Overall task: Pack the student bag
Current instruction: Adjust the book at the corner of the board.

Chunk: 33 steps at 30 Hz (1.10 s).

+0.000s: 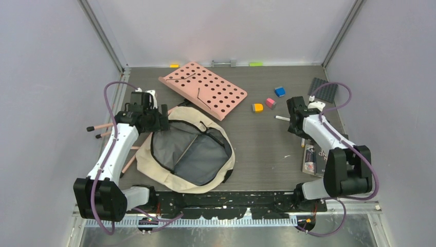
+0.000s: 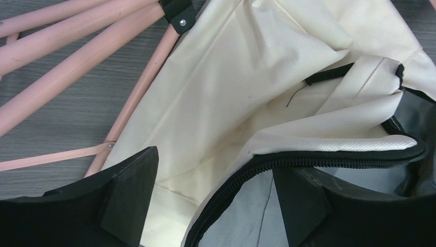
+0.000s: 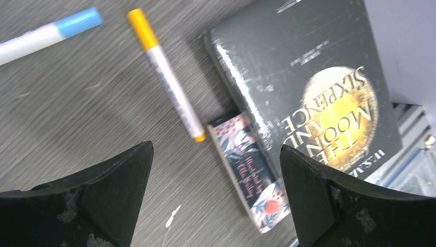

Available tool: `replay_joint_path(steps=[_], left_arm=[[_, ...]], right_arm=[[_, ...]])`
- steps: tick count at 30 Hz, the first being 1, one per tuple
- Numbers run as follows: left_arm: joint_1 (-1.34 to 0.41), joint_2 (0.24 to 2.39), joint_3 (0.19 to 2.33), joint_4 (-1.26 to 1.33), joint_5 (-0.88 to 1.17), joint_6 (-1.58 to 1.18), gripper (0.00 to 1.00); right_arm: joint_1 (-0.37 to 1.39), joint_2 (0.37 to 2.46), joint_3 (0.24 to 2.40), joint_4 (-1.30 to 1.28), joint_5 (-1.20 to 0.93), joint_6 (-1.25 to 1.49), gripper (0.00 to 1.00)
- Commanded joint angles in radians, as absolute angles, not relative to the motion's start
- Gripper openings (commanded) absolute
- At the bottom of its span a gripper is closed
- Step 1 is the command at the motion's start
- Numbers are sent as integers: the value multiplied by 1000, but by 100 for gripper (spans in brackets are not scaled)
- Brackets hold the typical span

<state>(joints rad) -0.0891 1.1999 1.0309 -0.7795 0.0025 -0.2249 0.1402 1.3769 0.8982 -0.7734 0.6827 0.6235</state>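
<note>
Two arms work opposite ends of the worktop. The student bag (image 1: 190,154) lies at the near left, unzipped, its grey lining facing up, just near of the pink perforated board (image 1: 205,90). The left gripper (image 1: 157,119) sits at the bag's far-left rim; in its wrist view the fingers (image 2: 128,190) are spread apart, with the black zipper edge running between them and nothing pinched. The right gripper (image 3: 216,154) hangs over the right side with its fingers released and empty, above a dark book (image 3: 308,87) resting on a smaller floral book (image 3: 252,175), with a yellow-capped marker (image 3: 164,72) and a blue-capped marker (image 3: 46,33) close by.

The likely trouble lies in three places. With the rim not gripped, the soft mouth may slump shut, and anything carried over would land on fabric rather than inside. The books are stacked near the worktop's right edge, so a shallow grip could take only the top one or nudge both toward that edge. The round markers could roll away if clipped.
</note>
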Motion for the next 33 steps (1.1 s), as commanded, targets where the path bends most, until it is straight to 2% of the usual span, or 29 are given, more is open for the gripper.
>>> replay_joint_path(steps=[1,9,13,17,19,21,22,23,24,27,31,33], left_arm=[[-83,1169,1069,-763,57,-223,84],[-84,1165,1066,-752,76,-229,85],[-85,1165,1064,-750,73,-229,85],[-84,1167,1062,-750,84,-232,86],[-85,1166,1062,-749,92,-233,86],[-84,1163,1062,-749,92,-233,86],[-84,1160,1062,-748,92,-233,86],[-84,1158,1063,-747,93,-235,86],[-85,1156,1063,-746,96,-235,85],[-84,1152,1060,-744,104,-236,86],[-84,1153,1062,-744,116,-239,85],[-84,1150,1062,-743,118,-239,86]], right_arm=[[37,1452,975,-777,711,543,100],[-141,1606,998,-721,619,457,97],[-148,1663,1010,-701,552,433,95],[-149,1704,1024,-701,575,432,94],[-149,1714,1032,-704,590,433,90],[-149,1709,1033,-707,596,435,80],[-150,1703,1028,-707,596,434,69],[-149,1686,1025,-707,593,432,63],[-149,1675,1017,-705,594,430,50],[-149,1617,1002,-703,600,435,28],[-149,1542,986,-703,595,442,8],[-149,1508,981,-702,600,443,2]])
